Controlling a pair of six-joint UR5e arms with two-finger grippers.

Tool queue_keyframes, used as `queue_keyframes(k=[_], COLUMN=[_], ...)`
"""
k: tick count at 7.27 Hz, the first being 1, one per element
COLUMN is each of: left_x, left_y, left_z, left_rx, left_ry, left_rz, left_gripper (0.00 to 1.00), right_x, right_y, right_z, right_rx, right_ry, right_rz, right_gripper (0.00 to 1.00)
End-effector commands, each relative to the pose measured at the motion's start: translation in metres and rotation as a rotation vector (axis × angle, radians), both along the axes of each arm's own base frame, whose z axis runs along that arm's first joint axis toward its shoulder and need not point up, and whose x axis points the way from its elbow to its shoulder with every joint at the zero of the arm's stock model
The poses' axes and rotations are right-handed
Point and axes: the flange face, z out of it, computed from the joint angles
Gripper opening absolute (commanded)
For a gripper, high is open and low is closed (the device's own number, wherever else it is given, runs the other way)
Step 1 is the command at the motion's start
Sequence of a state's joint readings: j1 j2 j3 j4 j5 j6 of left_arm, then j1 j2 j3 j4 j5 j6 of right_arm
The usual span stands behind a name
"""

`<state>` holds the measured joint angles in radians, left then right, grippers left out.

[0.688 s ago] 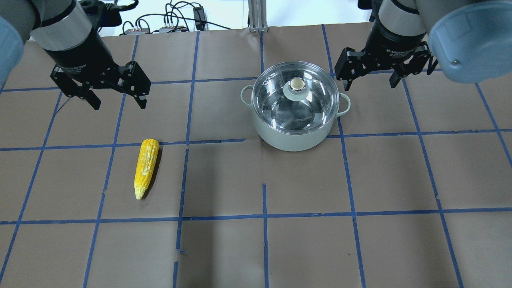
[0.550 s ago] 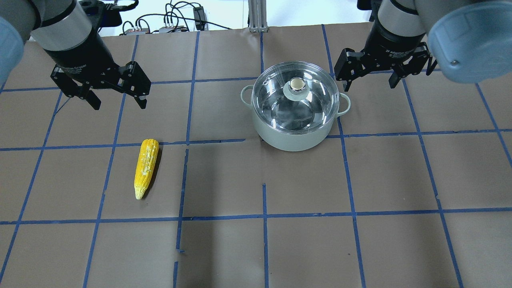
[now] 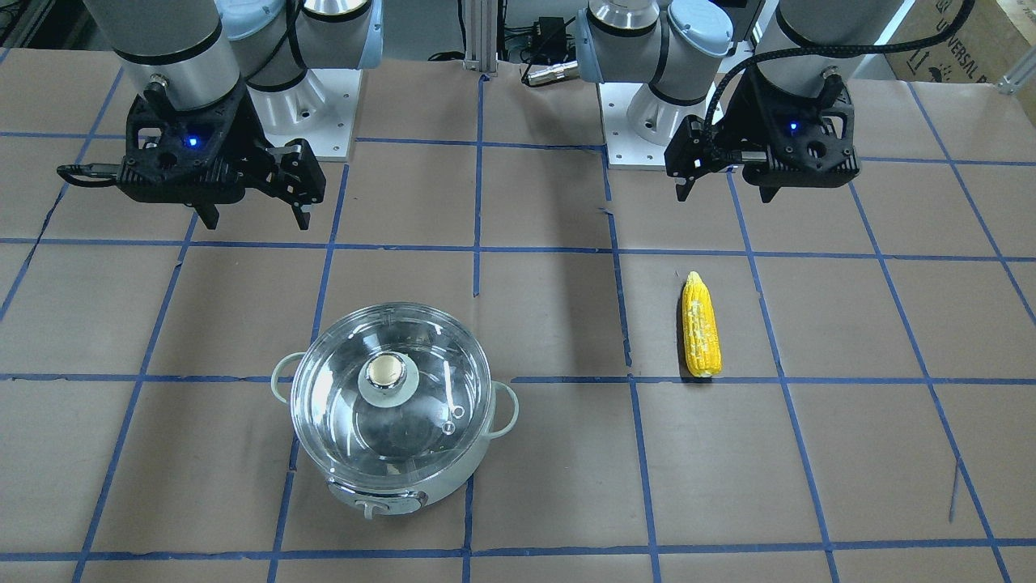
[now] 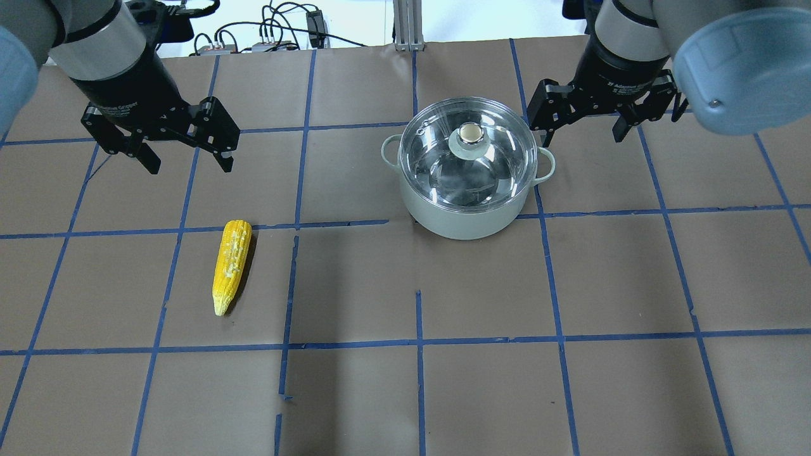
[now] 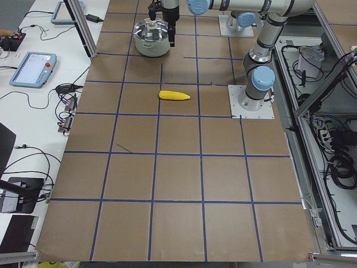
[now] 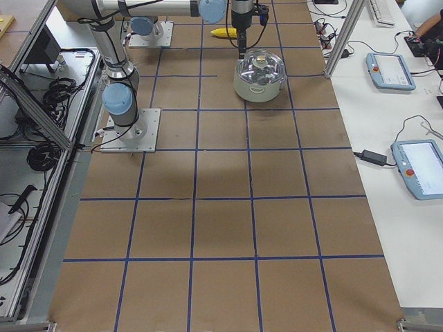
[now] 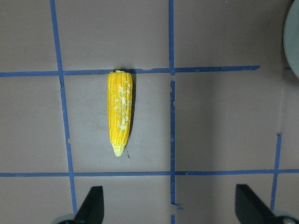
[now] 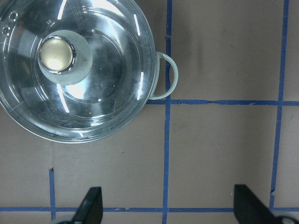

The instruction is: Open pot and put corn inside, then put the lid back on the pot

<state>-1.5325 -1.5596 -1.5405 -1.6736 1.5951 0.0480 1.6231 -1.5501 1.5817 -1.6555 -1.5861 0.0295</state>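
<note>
The pot (image 4: 466,221), pale mint with loop side handles, stands right of centre with the clear glass lid (image 4: 491,168) on it. The corn (image 4: 231,266) lies on the brown paper to its left, its point towards the front. My left gripper (image 4: 190,166) is open and empty, hovering behind the corn. In the left wrist view the corn (image 7: 120,112) lies ahead of the open fingers (image 7: 93,205). My right gripper (image 4: 584,136) is open and empty, above the table just right of the pot. In the right wrist view the lid (image 8: 107,93) is at the upper left.
Brown paper with a blue tape grid (image 4: 418,342) covers the table. Cables and boxes (image 4: 272,31) lie beyond the far edge. The arm base plates (image 3: 324,121) stand at the robot's side. Tablets (image 5: 32,70) lie on the side bench.
My right gripper has stayed just right of the pot. The left gripper, corn, pot and lid have not visibly moved.
</note>
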Motion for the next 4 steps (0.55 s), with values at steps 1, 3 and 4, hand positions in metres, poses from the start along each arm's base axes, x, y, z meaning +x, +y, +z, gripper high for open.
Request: queue_keyframes(k=[1,3,4], left_x=[0.000,0.000,0.000], left_y=[0.000,0.000,0.000], left_z=[0.001,0.000,0.000], left_rx=[-0.002,0.000,-0.002], left_ry=[0.003,0.003,0.003], left_rz=[0.001,0.001,0.001], left_gripper=[1.00,1.00,1.00], right_x=[0.003,0.011,0.022], right_y=[-0.006,-0.012,-0.020], right_z=[-0.003,-0.011,-0.011], right_rx=[0.002,0.013,-0.001], right_ry=[0.009,-0.006,-0.010], right_rz=[-0.003,0.004,0.024], right_gripper=[1.00,1.00,1.00])
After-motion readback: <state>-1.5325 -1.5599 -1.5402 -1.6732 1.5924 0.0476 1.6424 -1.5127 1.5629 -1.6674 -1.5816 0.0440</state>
